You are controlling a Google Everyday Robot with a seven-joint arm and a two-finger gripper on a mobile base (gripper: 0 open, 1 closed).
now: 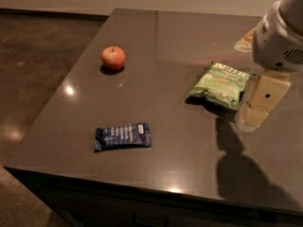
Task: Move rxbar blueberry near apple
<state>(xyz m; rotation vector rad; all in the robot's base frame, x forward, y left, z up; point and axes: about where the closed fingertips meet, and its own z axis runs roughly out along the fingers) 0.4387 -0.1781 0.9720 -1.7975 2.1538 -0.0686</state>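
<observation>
The rxbar blueberry [123, 136] lies flat near the table's [189, 174] front edge, well apart from the apple [113, 57]. The gripper [259, 107] hangs far right beside the chip bag [219, 85], holding nothing; it stands fully open. Best to pinch the bar across its narrow width. The arm is cut off

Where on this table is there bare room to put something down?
Widest bare patch: the middle of the table, bordered by the apple, the rxbar blueberry and the green chip bag. The far end behind the apple is bare too. It's crowded on the right, where the gripper hangs just beside that bag.
</observation>
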